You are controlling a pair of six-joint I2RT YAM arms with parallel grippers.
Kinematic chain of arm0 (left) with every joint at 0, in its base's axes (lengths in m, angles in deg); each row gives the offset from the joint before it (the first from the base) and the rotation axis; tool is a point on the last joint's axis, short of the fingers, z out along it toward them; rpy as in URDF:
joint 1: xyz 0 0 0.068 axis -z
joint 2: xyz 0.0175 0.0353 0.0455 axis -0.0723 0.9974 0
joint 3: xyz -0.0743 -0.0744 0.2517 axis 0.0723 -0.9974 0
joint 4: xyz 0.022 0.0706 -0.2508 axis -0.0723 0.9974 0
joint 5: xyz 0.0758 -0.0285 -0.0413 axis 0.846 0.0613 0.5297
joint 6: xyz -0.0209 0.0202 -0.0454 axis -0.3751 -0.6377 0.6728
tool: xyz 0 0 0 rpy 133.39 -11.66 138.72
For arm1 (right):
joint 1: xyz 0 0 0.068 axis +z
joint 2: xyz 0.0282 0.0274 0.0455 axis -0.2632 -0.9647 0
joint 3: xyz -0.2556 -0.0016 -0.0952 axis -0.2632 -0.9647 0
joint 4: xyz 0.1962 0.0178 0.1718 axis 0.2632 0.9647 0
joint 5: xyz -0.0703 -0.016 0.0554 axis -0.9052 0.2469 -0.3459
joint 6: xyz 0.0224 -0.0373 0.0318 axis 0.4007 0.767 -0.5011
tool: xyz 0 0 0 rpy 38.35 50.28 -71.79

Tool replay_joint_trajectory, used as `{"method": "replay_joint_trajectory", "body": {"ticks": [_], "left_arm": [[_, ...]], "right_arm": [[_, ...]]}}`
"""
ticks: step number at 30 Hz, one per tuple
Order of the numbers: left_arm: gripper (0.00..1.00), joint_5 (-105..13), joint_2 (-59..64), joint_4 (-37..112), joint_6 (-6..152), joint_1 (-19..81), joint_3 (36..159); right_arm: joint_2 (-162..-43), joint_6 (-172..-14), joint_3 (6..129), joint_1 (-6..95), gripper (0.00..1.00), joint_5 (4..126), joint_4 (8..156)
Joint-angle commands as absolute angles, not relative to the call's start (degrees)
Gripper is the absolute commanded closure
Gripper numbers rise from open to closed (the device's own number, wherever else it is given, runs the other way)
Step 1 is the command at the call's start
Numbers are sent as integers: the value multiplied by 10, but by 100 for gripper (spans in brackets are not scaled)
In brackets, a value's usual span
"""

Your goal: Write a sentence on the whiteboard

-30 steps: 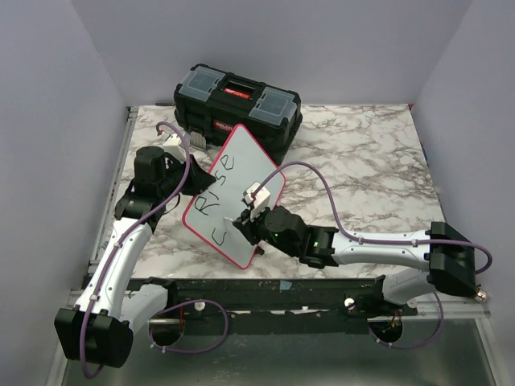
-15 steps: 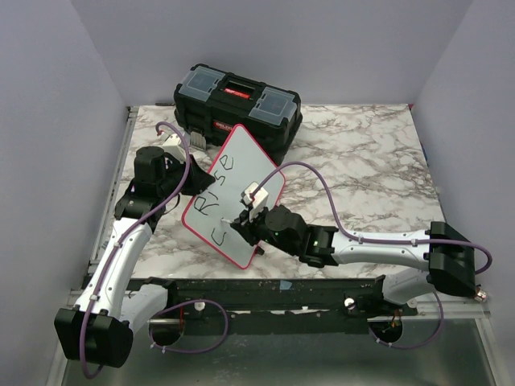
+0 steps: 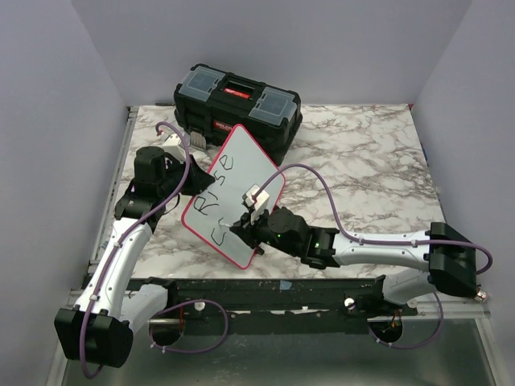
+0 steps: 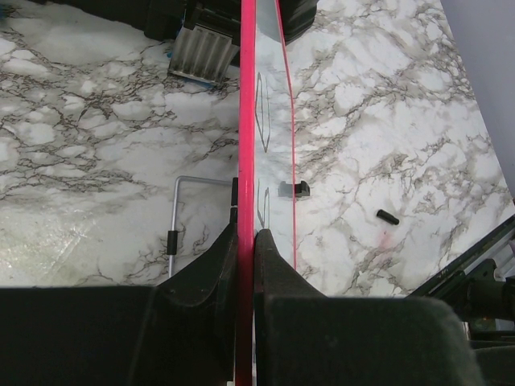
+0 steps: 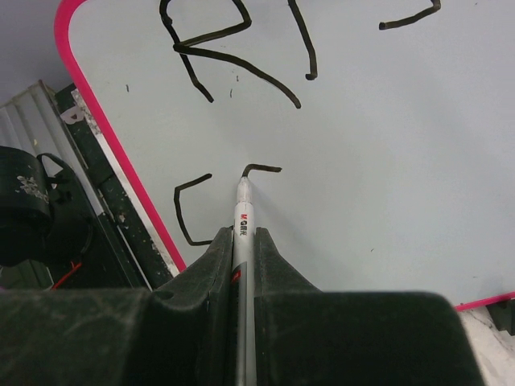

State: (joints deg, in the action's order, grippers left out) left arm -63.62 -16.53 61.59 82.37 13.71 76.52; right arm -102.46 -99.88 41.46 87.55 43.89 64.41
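The whiteboard (image 3: 241,181), white with a pink-red rim, stands tilted on the marble table. My left gripper (image 4: 246,235) is shut on its edge (image 4: 247,121), seen edge-on in the left wrist view. My right gripper (image 5: 243,235) is shut on a thin silver marker pen (image 5: 243,221) whose tip touches the board face (image 5: 386,161). The sentence (image 3: 217,189) reads "Rise" with a "C" below it. In the right wrist view a short fresh stroke (image 5: 261,169) starts at the pen tip, right of the "C" (image 5: 187,211). In the top view the right gripper (image 3: 248,219) is at the board's lower part.
A black toolbox (image 3: 237,103) with red labels stands behind the board. A small black pen cap (image 4: 387,216) and a small black block (image 4: 294,189) lie on the marble table (image 3: 362,161). A metal wire piece (image 4: 181,209) lies left of the board.
My right gripper has shifted slightly down across the board with the pen. A new stroke has begun after the "C". The left arm and board have not moved.
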Motion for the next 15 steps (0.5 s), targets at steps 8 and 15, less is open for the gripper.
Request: {"method": "replay_joint_trajectory", "body": {"ticks": [8,15], "left_arm": [[100,-618,-167,632,771,146,771],[100,-620,-167,631,772,146,771]], "right_arm": [[-1020,-1022,371,877,99,454,665],[-1020,-1020,374,877,99,424,676]]}}
